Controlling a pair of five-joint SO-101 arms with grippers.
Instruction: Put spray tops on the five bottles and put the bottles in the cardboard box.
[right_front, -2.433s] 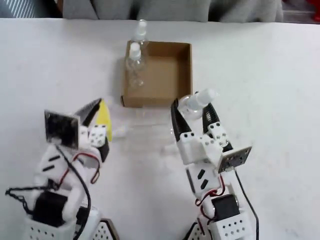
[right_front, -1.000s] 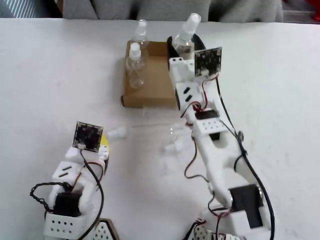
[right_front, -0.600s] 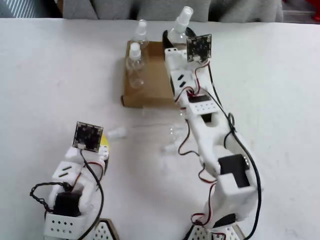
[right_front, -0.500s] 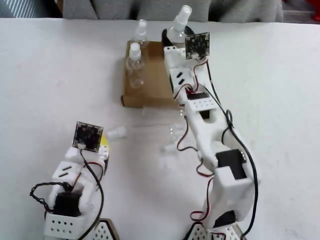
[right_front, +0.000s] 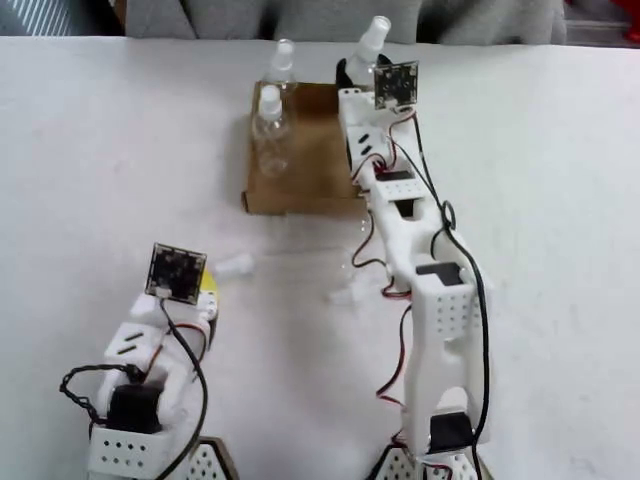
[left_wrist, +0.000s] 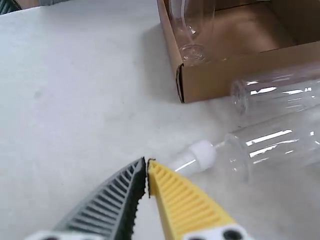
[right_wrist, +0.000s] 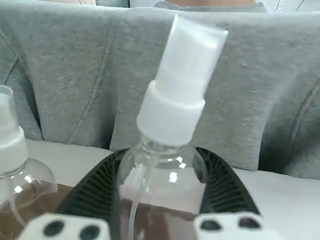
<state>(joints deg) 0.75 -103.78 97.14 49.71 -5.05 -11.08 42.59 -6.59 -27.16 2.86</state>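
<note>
At the lower left of the high view the left gripper (left_wrist: 146, 170) sits low over the table (right_front: 100, 150), its grey and yellow fingers pressed together with nothing between them. Just beyond its tips a loose bottle (left_wrist: 265, 145) lies on its side, its white top (left_wrist: 202, 152) pointing towards the gripper. A second bottle (left_wrist: 280, 92) lies beside it, close against the front wall of the box (right_front: 310, 195); whether it wears a top cannot be told.

At the upper centre, two capped bottles (right_front: 270, 125) stand along the box's left side, one behind the other.

Right of centre, the right arm stretches up the frame to the box's far right corner. The right gripper (right_wrist: 159, 187) is clamped around the shoulder of a held bottle (right_wrist: 165, 160), which leans a little, its spray top (right_wrist: 180, 85) fitted and above the fingers. It hangs over that corner, not yet set down.

These bottles look like empty clear plastic: light, smooth and likely slippery, thin enough to dent under a hard squeeze, and ready to roll when lying down. The body just under the shoulder seems the safest place to grip; the top would probably twist or pull loose.

No label, brand or writing can be read on bottles or box.
</note>
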